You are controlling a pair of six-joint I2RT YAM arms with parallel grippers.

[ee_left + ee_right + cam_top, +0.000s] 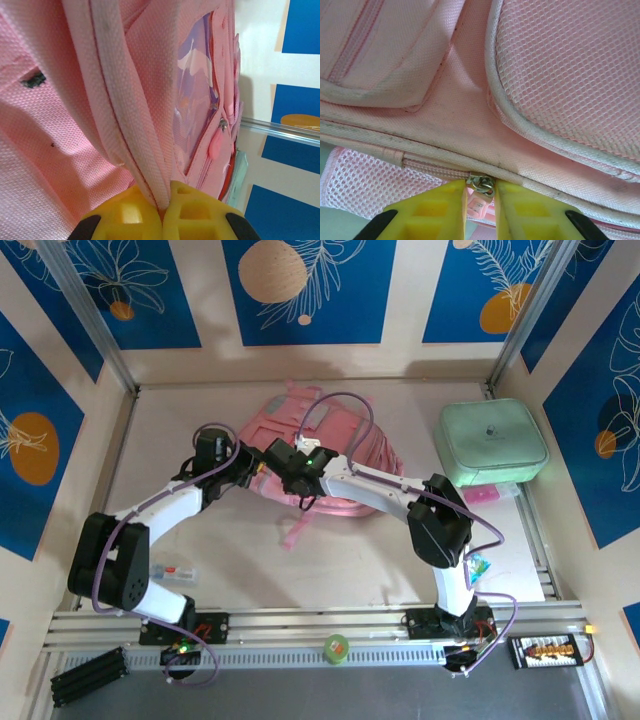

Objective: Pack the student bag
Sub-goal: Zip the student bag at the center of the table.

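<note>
Two tools meet at the student bag (pixel 345 435), which lies on the table (pixel 230 560) just above the centre of the top view. The left tool (pixel 162 200) is pressed together on a piped seam (pixel 125 125) of the bag's pink fabric. The right tool (pixel 480 195) is closing on the metal zip pull (pixel 481 182).

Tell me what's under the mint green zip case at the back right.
A flat pink thing pokes out from under the mint-green case at its near edge. The case covers the rest, so what it is cannot be told.
</note>
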